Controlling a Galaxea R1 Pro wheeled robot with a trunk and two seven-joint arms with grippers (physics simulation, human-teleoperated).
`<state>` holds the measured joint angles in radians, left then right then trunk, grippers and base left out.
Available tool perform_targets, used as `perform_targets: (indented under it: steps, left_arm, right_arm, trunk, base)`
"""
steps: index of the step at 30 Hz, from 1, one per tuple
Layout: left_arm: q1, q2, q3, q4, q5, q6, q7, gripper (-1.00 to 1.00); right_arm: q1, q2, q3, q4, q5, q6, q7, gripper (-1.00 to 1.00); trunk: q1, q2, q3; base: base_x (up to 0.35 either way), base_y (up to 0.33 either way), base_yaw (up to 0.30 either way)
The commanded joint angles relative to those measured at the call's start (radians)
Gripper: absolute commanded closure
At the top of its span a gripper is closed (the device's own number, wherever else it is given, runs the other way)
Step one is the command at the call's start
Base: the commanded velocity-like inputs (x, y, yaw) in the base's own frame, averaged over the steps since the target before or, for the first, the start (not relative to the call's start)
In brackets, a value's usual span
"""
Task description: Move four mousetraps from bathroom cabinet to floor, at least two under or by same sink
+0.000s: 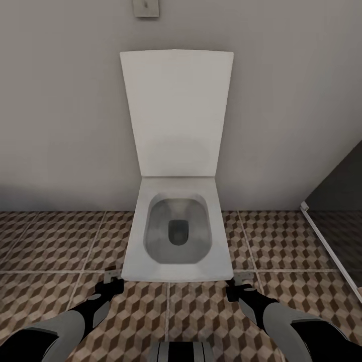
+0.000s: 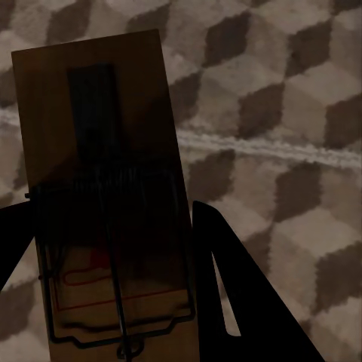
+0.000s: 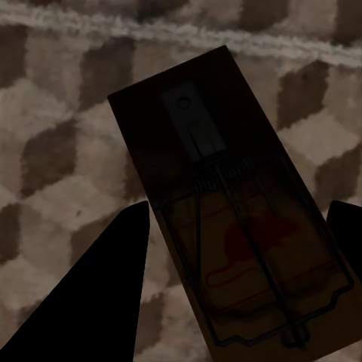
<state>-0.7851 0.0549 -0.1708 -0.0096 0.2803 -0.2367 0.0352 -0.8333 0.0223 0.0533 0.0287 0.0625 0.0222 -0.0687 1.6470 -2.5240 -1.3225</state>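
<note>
1. Grey-and-black, both arms reach forward and down from the lower corners of the head view, the left gripper [image 1: 111, 275] and the right gripper [image 1: 241, 279] hanging low over the bathroom floor [image 1: 50, 241] just in front of a white toilet [image 1: 176, 236], one at each front corner of the bowl.
2. Left wrist view: a mousetrap [image 2: 105, 196] sits between the dark fingers [image 2: 241, 302], its wooden board running lengthwise out past the tips, wire parts nearest the camera; the fingers are clamped on it.
3. Right wrist view: a second mousetrap [image 3: 226, 219] lies tilted between the two fingers [image 3: 98, 294], which press on its long edges.
4. Cube-patterned tiles and a pale grout line lie behind both traps; neither board touches the floor.
5. The toilet lid stands upright against the wall.
</note>
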Motion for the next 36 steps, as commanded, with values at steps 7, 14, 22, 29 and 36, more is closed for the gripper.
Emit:
perform_targets:
  steps: [7,14,22,29,36]
  left_arm:
    - [0.0,0.0,-0.009,0.0,0.003,-0.004,0.003,1.0]
    - [0.0,0.0,-0.009,0.0,0.003,-0.004,0.003,1.0]
    - [0.0,0.0,-0.009,0.0,0.002,-0.003,0.003,1.0]
    - [0.0,0.0,-0.009,0.0,0.002,-0.004,0.003,1.0]
    - [0.0,0.0,-0.009,0.0,0.002,-0.004,0.003,1.0]
  right_arm:
    - [-0.001,-0.001,0.004,0.002,0.007,0.001,-0.004,1.0]
    - [-0.001,-0.001,0.005,0.002,0.007,0.001,-0.005,1.0]
    - [-0.001,0.0,0.005,0.002,0.007,0.001,-0.005,1.0]
    - [-0.001,0.0,0.005,0.002,0.007,0.001,-0.005,1.0]
    - [-0.001,0.001,0.005,0.002,0.007,0.001,-0.005,1.0]
  trunk:
    - [0.0,0.0,-0.001]
    - [0.001,-0.001,-0.012]
    - [0.005,-0.003,-0.043]
    - [0.007,-0.004,-0.059]
    - [0.007,-0.004,-0.059]
  base:
    - [0.0,0.0,0.0]
    - [0.0,0.0,0.0]
    - [0.0,0.0,0.0]
    - [0.0,0.0,0.0]
    - [0.0,0.0,0.0]
